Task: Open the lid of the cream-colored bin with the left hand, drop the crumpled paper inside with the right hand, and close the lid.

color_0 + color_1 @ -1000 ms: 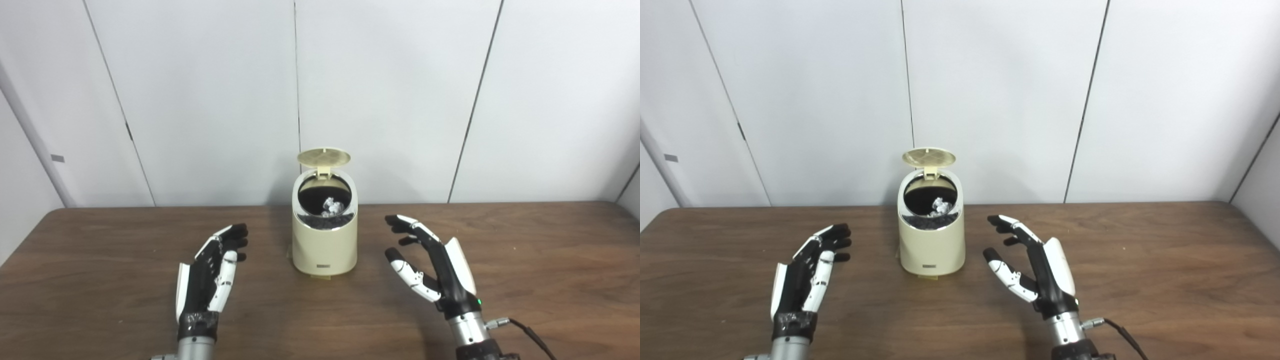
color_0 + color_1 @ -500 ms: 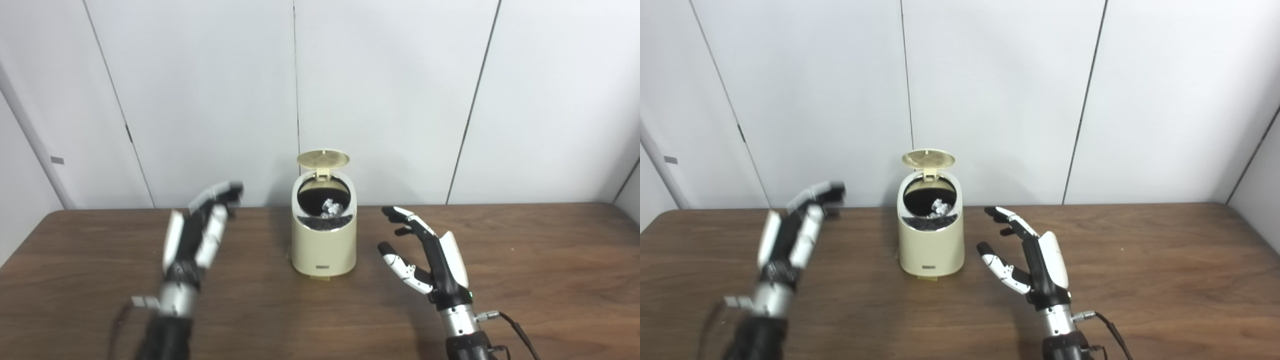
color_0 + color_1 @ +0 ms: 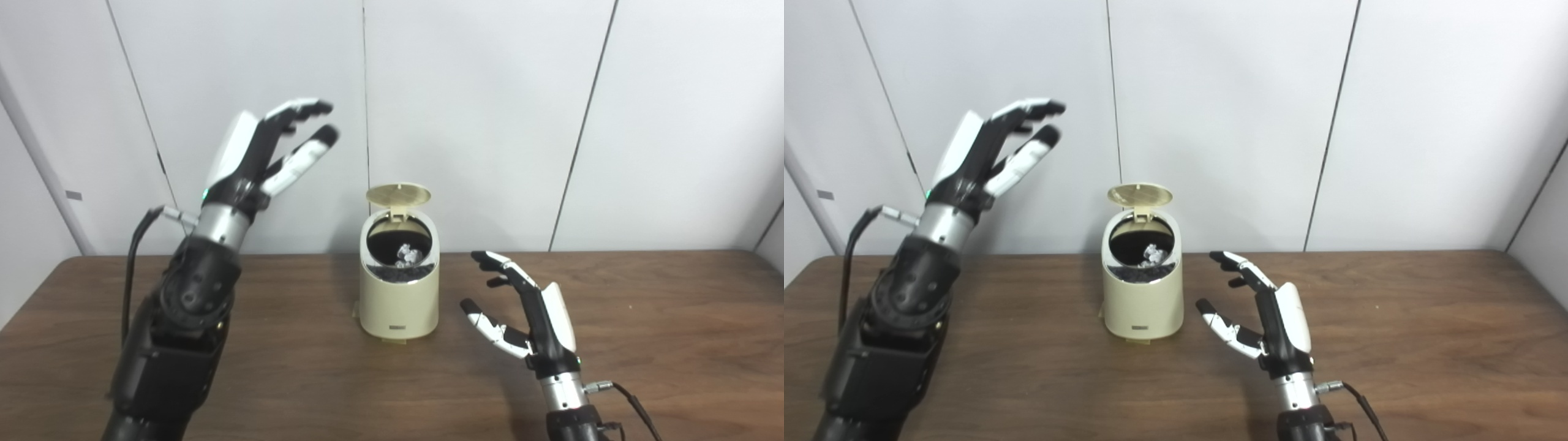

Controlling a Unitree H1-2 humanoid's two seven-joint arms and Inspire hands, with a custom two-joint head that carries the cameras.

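Standing on the brown surface (image 3: 643, 318), the cream-colored bin (image 3: 399, 303) has its lid (image 3: 398, 195) upright, crumpled paper (image 3: 405, 251) inside, left robot hand (image 3: 260, 153) and right robot hand (image 3: 527, 309) both partly open, empty.

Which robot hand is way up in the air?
The left hand, raised open to the left of the cream bin, level with the wall panels. The right hand is low over the table, beside the bin.

No legible text was found. The cream-colored bin (image 3: 398, 288) carried a small dark label (image 3: 397, 327) low on its front wall, just above its base; the characters on it were too small to read. No other markings or numbers could be read.
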